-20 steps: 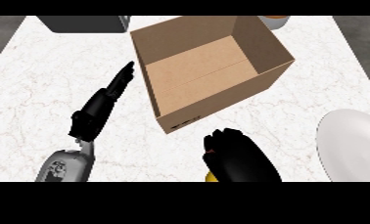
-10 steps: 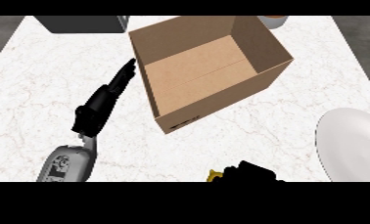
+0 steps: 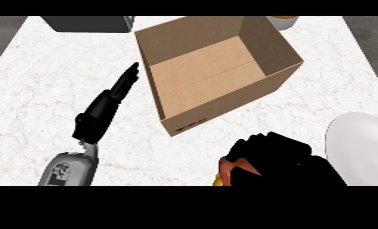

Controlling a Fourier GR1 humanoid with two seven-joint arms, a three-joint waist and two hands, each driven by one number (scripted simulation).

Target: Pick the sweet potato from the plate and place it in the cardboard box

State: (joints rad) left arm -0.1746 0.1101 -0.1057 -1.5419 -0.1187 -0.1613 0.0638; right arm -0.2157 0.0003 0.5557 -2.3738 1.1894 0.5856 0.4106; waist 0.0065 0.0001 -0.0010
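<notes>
Marble counter [image 3: 44, 98], and the right hand [image 3: 284, 155] is back up in view at five o'clock, fingers curled round the orange sweet potato [image 3: 238, 167], clear of the plate [image 3: 358, 143] at four. Cardboard box [image 3: 214, 104] waits at twelve, so the carry looks next. Left hand [image 3: 107, 105] rests straight-fingered at nine.

The left hand [image 3: 103, 110], fingers straight and together, points toward the far edge of the counter [image 3: 44, 83], its grey forearm [image 3: 70, 168] at the near edge, left. The right hand [image 3: 284, 153] sits at the near edge, right of centre, curled round the sweet potato [image 3: 240, 168].
</notes>
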